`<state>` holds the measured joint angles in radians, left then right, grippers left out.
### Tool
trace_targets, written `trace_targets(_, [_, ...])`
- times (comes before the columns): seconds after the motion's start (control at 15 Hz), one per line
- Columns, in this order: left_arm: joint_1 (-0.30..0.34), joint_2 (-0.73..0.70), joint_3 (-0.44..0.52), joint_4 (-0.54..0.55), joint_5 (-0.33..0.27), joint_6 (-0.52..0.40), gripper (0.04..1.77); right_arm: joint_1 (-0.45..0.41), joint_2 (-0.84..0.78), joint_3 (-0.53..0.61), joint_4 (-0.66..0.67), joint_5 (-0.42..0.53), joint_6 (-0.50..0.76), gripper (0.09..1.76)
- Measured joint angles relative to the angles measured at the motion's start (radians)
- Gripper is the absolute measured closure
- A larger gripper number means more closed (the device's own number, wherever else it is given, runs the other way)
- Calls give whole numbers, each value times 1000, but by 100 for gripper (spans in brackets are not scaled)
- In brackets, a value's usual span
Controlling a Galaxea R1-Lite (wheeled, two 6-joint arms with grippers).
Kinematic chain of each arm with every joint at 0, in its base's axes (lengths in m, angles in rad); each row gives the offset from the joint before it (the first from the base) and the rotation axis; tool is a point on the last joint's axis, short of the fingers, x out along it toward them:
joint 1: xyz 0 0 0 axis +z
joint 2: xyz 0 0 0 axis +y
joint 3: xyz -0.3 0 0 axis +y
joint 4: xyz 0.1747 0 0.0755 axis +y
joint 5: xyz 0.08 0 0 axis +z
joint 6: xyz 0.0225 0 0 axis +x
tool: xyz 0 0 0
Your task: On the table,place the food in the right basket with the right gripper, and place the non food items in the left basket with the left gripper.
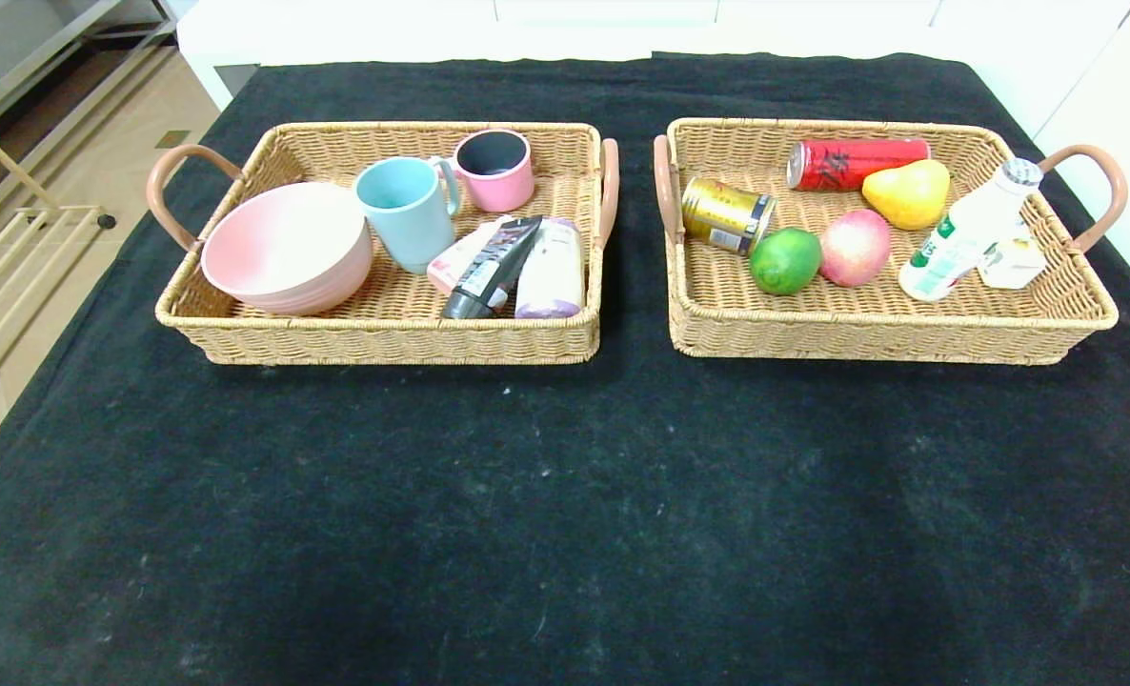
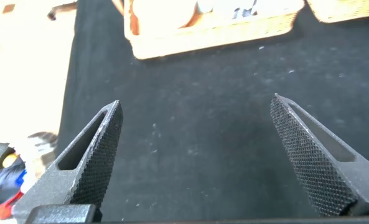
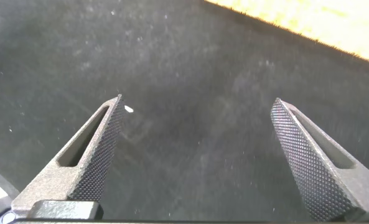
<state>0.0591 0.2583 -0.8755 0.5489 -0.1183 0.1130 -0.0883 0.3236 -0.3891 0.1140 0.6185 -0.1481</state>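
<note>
The left basket (image 1: 374, 333) holds the pink bowl (image 1: 284, 248), the pale pink bottle (image 1: 553, 272) and the black squeeze tube (image 1: 491, 269). The right basket (image 1: 870, 333) holds the green lime (image 1: 785, 260), the pink-red peach (image 1: 854, 248) and the small white bottle (image 1: 967, 231) with its silver cap. Neither gripper shows in the head view. My left gripper (image 2: 196, 102) is open and empty above the black table cloth (image 2: 196, 155), short of the left basket (image 2: 215, 34). My right gripper (image 3: 198, 102) is open and empty above the cloth, with a basket's edge (image 3: 321, 18) beyond.
The left basket also holds a blue mug (image 1: 408, 211) and a pink mug (image 1: 495, 169). The right basket also holds a red can (image 1: 856, 162), a gold can (image 1: 725, 215), a yellow pear (image 1: 908, 192) and a small white carton (image 1: 1011, 261). The table (image 1: 565, 514) drops off at left.
</note>
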Motion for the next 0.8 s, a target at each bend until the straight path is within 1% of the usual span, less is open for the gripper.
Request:
trace_targets(0.13, [0, -1, -10, 11, -3, -8, 9, 6, -21, 18, 1, -6, -1, 14])
trace_targets(0.27, [-3, -3, -23, -5, -3, -6, 9, 13, -37, 33, 0, -14, -9, 14])
trace_targets(0.4, [-51, -11, -32, 18, 5, -6, 9, 16, -45, 37, -1, -29, -10, 14])
trace_targets(0.47, [-67, -23, -31, 44, 7, -7, 9, 19, -48, 36, -1, -31, -10, 14])
trace_targets(0.53, [-68, -40, -24, 68, 1, -8, 9, 27, -54, 32, -2, -31, -10, 14])
trace_targets(0.67, [-66, -90, 27, 78, -7, -3, 9, 42, -70, 31, 0, -31, -12, 14])
trace_targets(0.8, [-63, -152, 95, 64, -10, -2, 9, 55, -97, 41, 2, -46, -12, 14])
